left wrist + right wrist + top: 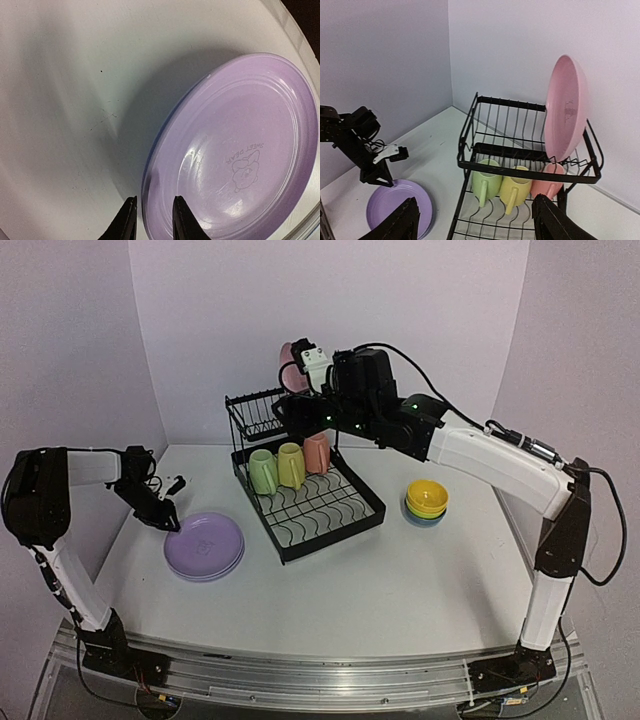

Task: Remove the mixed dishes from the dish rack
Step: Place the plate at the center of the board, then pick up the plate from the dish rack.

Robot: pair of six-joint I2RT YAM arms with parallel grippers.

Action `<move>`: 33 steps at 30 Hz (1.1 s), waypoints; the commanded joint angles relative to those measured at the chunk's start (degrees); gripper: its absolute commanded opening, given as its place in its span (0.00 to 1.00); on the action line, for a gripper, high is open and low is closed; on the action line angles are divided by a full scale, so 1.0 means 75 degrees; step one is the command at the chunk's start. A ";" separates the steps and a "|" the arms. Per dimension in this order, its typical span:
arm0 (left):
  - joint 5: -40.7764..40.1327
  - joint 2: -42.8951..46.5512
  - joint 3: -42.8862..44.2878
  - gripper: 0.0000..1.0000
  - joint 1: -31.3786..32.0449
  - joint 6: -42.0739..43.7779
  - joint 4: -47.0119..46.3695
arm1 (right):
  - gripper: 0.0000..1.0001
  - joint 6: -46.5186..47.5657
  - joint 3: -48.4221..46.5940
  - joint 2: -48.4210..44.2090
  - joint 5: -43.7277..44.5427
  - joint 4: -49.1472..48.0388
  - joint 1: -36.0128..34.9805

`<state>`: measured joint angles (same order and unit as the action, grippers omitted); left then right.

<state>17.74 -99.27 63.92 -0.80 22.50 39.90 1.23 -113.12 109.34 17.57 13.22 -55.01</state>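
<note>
The black dish rack (325, 510) stands mid-table. A pink plate (565, 110) stands upright in its upper shelf. Green (487, 184), yellow (517, 187) and pink (547, 184) mugs lie in the tray base. My right gripper (480, 225) is wide open and empty, hovering in front of the upper shelf (290, 412). A purple plate (204, 543) lies flat on another purple plate (150, 162) on the table at the left. My left gripper (152, 222) is open, its fingertips (182, 220) straddling the purple plate's (235, 150) near rim. Yellow, green and blue bowls (427, 498) sit stacked at the right.
Purple walls close in the back and both sides. The right arm (480, 455) reaches over the rack from the right. The left arm (355, 140) also shows in the right wrist view beside the purple plate (395, 210).
</note>
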 commanded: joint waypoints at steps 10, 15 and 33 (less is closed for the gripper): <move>-0.0142 0.0641 0.0903 0.31 -0.0011 0.0141 0.0263 | 0.74 -0.0104 -0.1896 0.0893 0.0436 0.0124 0.1517; 0.0249 0.1124 0.1428 0.52 -0.0003 0.0059 0.0270 | 0.77 0.0684 -0.3542 0.2115 0.0575 -0.0265 0.1607; 0.1275 0.1918 0.1819 0.65 0.0001 0.0050 0.0076 | 0.65 0.2659 -0.4702 0.4192 0.1031 -0.2680 0.1614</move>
<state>24.59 -85.56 75.05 -0.80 22.71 41.37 16.60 -144.94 138.15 21.01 0.87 -43.05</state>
